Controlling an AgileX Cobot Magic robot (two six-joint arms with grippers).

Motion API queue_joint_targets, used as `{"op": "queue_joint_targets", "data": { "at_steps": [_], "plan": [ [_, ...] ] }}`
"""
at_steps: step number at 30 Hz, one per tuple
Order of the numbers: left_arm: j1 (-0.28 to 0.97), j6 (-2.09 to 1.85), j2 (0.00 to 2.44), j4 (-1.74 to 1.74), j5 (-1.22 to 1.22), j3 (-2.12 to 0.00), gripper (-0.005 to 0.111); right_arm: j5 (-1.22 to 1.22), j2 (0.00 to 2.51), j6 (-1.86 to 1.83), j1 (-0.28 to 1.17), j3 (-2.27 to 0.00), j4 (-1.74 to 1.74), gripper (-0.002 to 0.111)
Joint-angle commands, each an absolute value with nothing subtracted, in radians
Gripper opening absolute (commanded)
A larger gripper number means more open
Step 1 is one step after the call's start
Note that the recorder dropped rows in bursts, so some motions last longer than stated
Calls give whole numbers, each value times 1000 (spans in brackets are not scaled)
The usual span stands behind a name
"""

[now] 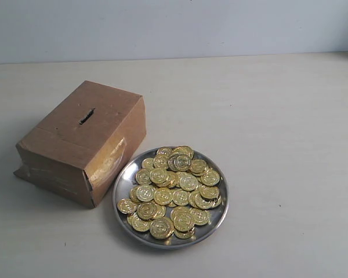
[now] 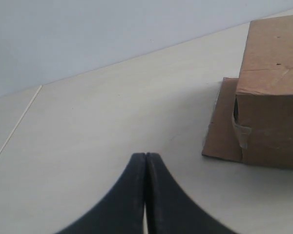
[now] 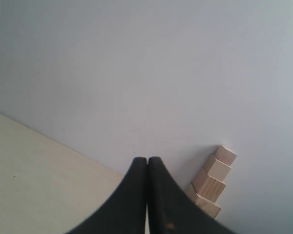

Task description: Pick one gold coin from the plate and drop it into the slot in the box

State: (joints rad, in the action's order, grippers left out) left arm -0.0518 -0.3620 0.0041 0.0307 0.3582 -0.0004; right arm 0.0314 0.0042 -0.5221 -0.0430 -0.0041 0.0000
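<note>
Meeting tip to tip, left hand [image 2: 145, 155] and right hand [image 3: 147, 159] seem empty; the box [image 2: 273, 97] is cut off

A brown rectangular cardboard box [image 1: 81, 142] has glossy clear tape [image 1: 107, 162] and a narrow dark slot [image 1: 86, 116]. Shiny gold embossed round coins [image 1: 174, 188] lie on a round silver metal plate [image 1: 217, 223]. The flat tabletop [image 1: 278, 145] is pale cream and the wall [image 1: 174, 26] is grey-blue. The left gripper [image 2: 145, 156] and right gripper [image 3: 147, 159] are matte black.

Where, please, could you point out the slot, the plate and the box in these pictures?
slot [image 1: 86, 116]: exterior view, middle of the dark slit.
plate [image 1: 125, 178]: exterior view, bare metal just inside the left rim.
box [image 1: 64, 142]: exterior view, flat top panel.
</note>
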Motion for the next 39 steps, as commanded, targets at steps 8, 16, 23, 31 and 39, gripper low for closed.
{"op": "queue_joint_targets", "data": {
  "at_steps": [8, 16, 23, 31, 39],
  "plan": [
    [-47, -363, 0, 41, 347, 0, 0, 17, 0, -392, -46, 0, 6, 0],
    [-48, -363, 0, 41, 337, 0, 0, -172, 0, -288, -46, 0, 8, 0],
    [-48, -361, 0, 41, 337, 0, 0, -252, 0, -285, -46, 0, 25, 0],
    [-48, -359, 0, 48, 337, 0, 0, -256, 0, -179, -46, 0, 31, 0],
    [-48, -293, 0, 159, 341, 0, 0, -256, 0, -130, -46, 0, 31, 0]
  ]
}}
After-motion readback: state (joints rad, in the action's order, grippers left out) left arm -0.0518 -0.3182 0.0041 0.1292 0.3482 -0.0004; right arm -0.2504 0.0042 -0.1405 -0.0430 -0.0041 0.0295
